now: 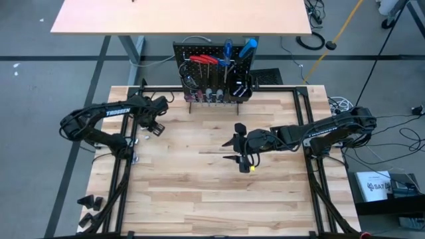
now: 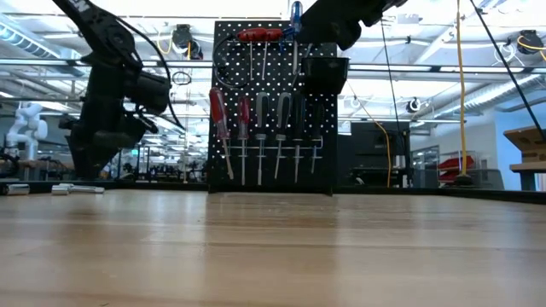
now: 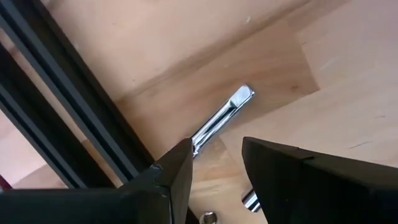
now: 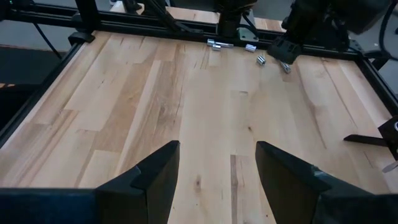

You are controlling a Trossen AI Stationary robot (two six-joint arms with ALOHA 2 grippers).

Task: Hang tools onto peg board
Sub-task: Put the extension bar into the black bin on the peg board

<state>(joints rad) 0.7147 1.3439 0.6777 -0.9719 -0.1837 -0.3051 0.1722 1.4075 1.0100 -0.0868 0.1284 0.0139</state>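
The peg board (image 1: 212,73) stands upright at the table's far edge. Red-handled tools (image 2: 256,36), blue-handled screwdrivers (image 1: 228,48) and a row of screwdrivers (image 2: 269,136) hang on it, and a black bin (image 2: 326,72) is fixed to it. A silver metal bar (image 3: 221,118) lies flat on the wood beside the left frame rail, with smaller silver pieces (image 3: 250,200) near it. My left gripper (image 3: 217,152) points down just above the bar, open, with nothing between its fingers. Over the table's middle right, my right gripper (image 1: 240,149) is open and holds nothing.
Black frame rails (image 3: 68,118) run along the table's left edge right beside the silver bar. More small silver pieces (image 4: 261,60) lie by the left gripper, as the right wrist view shows. Bare wood (image 1: 199,192) covers the middle and near part.
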